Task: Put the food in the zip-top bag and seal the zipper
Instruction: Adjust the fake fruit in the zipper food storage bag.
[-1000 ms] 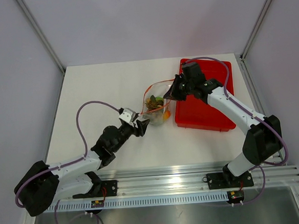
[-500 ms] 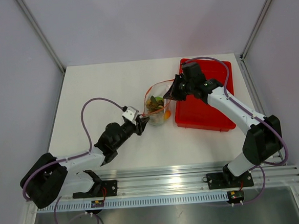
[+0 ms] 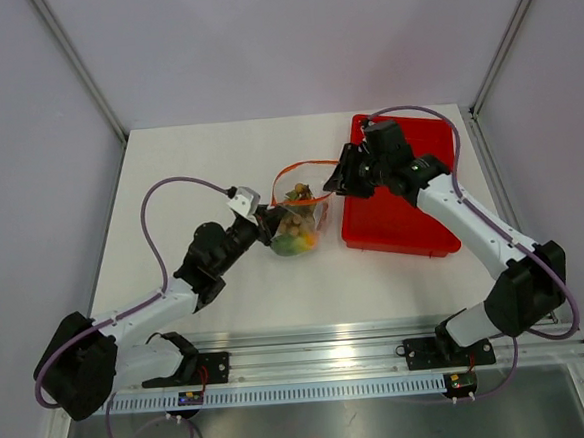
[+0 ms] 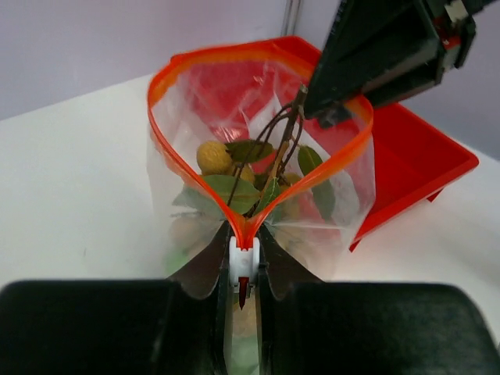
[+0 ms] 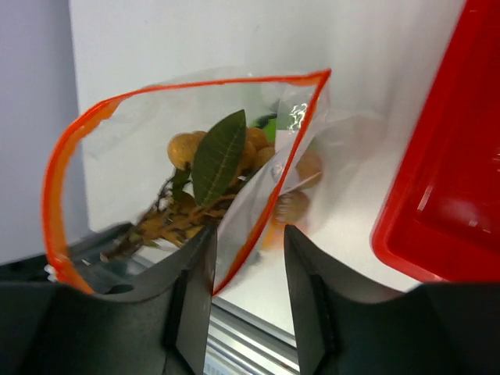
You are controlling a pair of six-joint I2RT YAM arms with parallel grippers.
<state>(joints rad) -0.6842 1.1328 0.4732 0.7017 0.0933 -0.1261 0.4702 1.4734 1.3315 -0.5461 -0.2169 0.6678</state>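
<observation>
Top external view has the bag (image 3: 298,229) standing mid-table, at about 9 o'clock from the red tray (image 3: 383,228), with an arm at each end of its mouth. The left claw (image 3: 268,225) has its fingers pinched tight on the white slider (image 4: 243,264), where the two sides of the orange zipper (image 4: 247,233) meet. From that claw the bag lies at 3 o'clock. The mouth's long axis runs up towards 2 o'clock, ending at the right claw (image 3: 339,179), which sits at the far corner. Its fingers stand a narrow gap apart with the bag's edge running down between them. From its own camera I can't tell whether they actually grip the plastic. The mouth gapes in a wide loop between the two claws, so none of the zipper is closed yet. To my eye the seal depends on that line: the slider has to travel from the left claw towards 2 o'clock while the far end is held steady, and the left arm is the one already on it. By my count there are two arms, one bag and one tray. The food (image 3: 295,237) looks to be inside the bag: a bunch of tan balls (image 4: 211,156) with leaves on top, and blurs of green and orange beneath that I take for the other two pieces.
</observation>
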